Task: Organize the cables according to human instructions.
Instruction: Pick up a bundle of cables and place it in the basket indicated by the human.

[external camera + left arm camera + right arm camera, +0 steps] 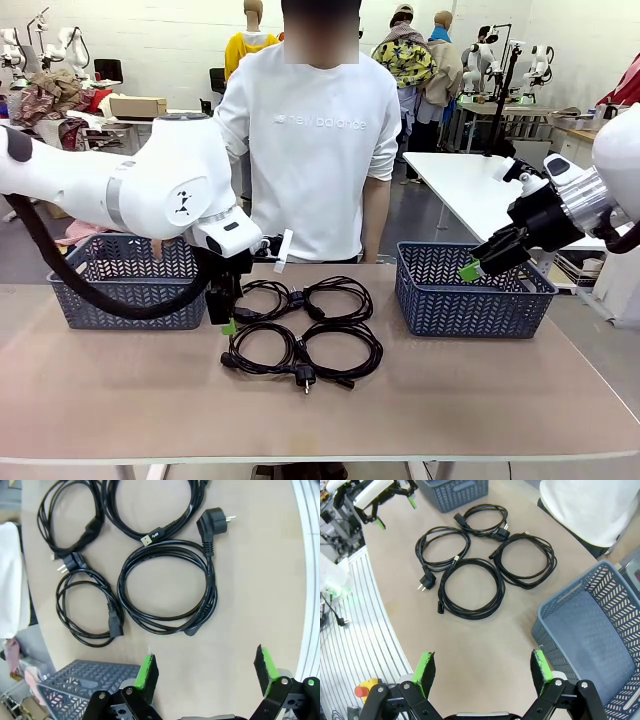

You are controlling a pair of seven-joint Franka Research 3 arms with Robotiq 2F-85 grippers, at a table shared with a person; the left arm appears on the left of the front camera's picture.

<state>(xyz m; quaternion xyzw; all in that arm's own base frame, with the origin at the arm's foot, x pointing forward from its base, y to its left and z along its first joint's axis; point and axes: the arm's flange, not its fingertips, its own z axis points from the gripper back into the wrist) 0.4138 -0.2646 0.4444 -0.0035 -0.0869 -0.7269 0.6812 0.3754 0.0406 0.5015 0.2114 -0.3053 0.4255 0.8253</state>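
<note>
Several thin black cables, each in a round coil, lie together mid-table (300, 372). In the left wrist view the largest coil (210, 587) lies straight ahead of my open left gripper (207, 672), with a smaller coil (112, 622) beside it. My left gripper (228, 320) points down at the left edge of the group, well above the table, with nothing between its green pads. My right gripper (472, 266) hangs open and empty over the table near the right basket. In its wrist view (482, 672) the coils (499, 587) lie farther off.
A dark blue mesh basket stands at each end of the table, left (125, 290) and right (470, 300). A person in a white sweatshirt (310, 130) stands at the far edge behind the cables. Bare tabletop runs along the near side.
</note>
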